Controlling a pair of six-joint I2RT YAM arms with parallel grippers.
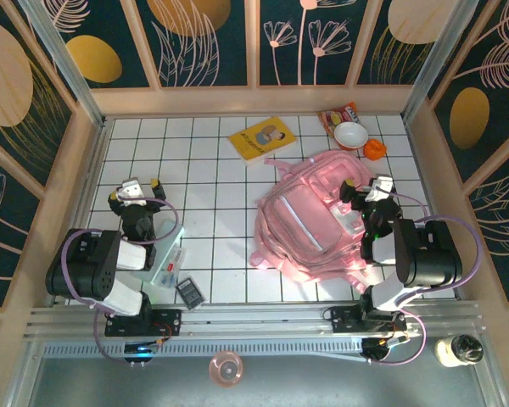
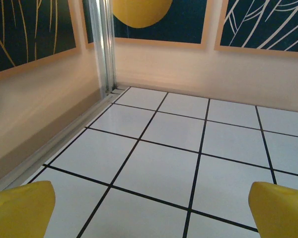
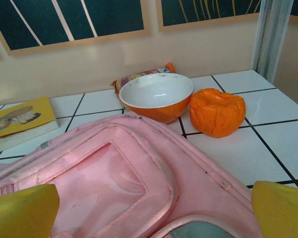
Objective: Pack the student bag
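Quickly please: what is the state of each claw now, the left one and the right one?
Left claw: open, holding nothing, over the tiled table.
Right claw: open, holding nothing, above the student bag.

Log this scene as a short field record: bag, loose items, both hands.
bag: pink student bag lying flat on the tiled table, right side
far items: yellow book; orange bowl with white inside; orange lump beside it; snack packet behind the bowl
near item: small dark device by the left arm's base
left hand: open, over bare tiles
right hand: open, above the bag
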